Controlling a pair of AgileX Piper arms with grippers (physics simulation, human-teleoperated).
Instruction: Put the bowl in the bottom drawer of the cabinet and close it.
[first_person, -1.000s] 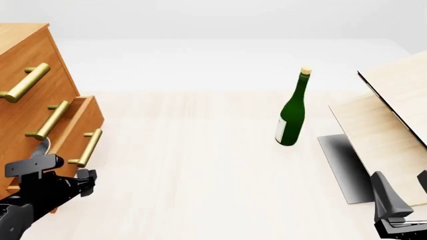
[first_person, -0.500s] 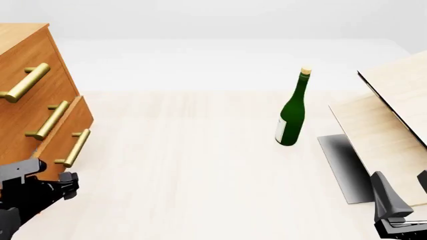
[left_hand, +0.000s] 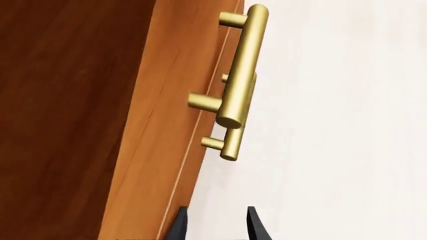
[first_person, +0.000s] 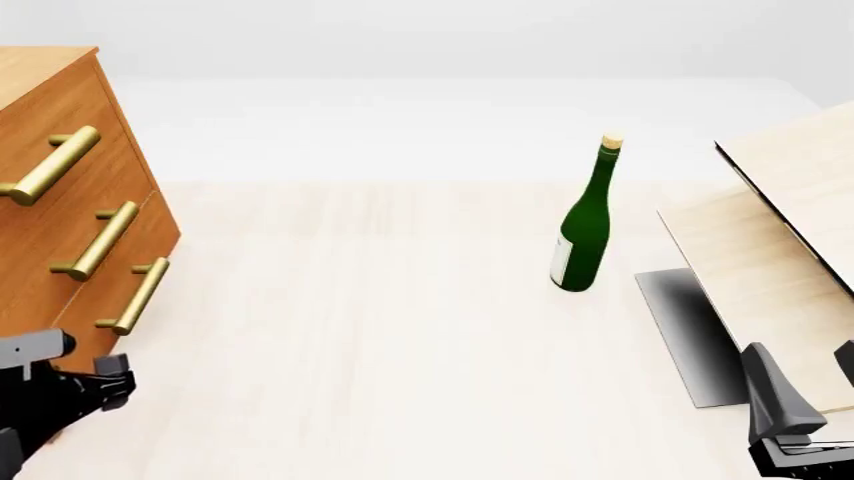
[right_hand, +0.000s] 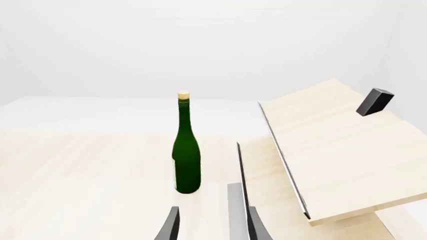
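Front view. Cabinet (first_person: 60, 200): at the table's left edge, about 9 o'clock from table centre. Bottom drawer (first_person: 114, 285): front flush with the two drawers above it; short brass handle (first_person: 134, 296) on its face. Left gripper (first_person: 80, 390): low at the left edge, at 6 o'clock from the bottom drawer, just clear of its handle; finger spread cannot be told here. Bowl: not visible in any view. Green bottle (first_person: 583, 240): upright, right of centre. Pale boards (first_person: 774, 250): at 3 o'clock from the bottle, leaning. Right gripper (first_person: 801, 400): bottom right corner, well apart from the cabinet; spread cannot be told here.

Left wrist view. Two dark fingertips (left_hand: 179, 227) parted, nothing between them, just beside the cabinet's front edge; brass handles ahead.

Right wrist view. Fingertips (right_hand: 170, 227) parted, empty; bottle and boards ahead.
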